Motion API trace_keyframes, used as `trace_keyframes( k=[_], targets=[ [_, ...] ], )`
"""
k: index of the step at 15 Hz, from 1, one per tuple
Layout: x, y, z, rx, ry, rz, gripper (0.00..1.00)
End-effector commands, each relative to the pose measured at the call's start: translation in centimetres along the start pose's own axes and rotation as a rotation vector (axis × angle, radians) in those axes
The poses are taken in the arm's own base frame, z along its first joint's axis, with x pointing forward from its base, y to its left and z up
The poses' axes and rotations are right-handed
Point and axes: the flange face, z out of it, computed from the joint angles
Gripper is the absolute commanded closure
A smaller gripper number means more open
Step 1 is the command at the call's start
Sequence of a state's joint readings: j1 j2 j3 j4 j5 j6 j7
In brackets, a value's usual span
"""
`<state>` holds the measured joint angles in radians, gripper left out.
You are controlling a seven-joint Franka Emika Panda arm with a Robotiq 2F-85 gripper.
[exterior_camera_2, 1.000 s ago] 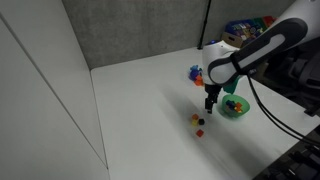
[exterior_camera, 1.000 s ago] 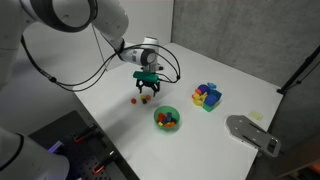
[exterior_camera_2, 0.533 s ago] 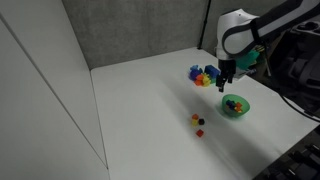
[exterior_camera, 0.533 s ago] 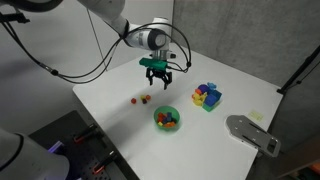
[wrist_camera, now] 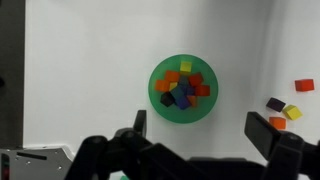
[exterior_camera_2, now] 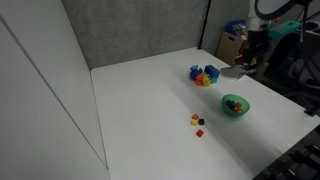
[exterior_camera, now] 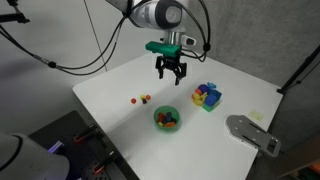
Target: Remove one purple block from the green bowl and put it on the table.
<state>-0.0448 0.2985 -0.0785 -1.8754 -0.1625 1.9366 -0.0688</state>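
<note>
White matte table [exterior_camera: 115, 88], grey wall [exterior_camera: 250, 30] behind, green bowl [wrist_camera: 183, 115] of coloured blocks [wrist_camera: 180, 90], end effector [exterior_camera: 170, 72] spread wide

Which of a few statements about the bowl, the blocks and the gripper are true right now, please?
1. The bowl holds several blocks. True.
2. The gripper is shut on a block. False: it is open and empty, up above the table.
3. A few loose blocks lie on the table near the bowl. True.
4. The bowl lies tipped on its side. False: it stands upright, opening upward.
5. The cluster touches the bowl. False: bare table shows between them.
</note>
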Motion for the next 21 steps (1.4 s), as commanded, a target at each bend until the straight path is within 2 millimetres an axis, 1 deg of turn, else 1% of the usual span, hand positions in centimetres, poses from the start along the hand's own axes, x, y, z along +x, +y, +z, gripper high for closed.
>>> trace_keyframes(
  k=[1,3,6,9,12,18,19,21],
  targets=[
    [-4.5,2.2,-4.3,0.022,0.009,0.04,0.0],
    [-6.5,2.8,-6.3,0.029,0.035,0.061,0.0],
    [-9.4,2.8,-8.7,0.078,0.094,0.056,0.0],
    [-11.9,2.3,-10.3,0.151,0.16,0.046,0.0],
    [-13.7,1.9,-11.4,0.166,0.203,0.018,0.0],
    [-16.1,2.1,-12.7,0.155,0.249,0.008,0.0],
    [-14.8,1.8,-12.3,0.147,0.215,0.021,0.0],
    [-15.0,1.8,-12.4,0.148,0.217,0.021,0.0]
  ],
)
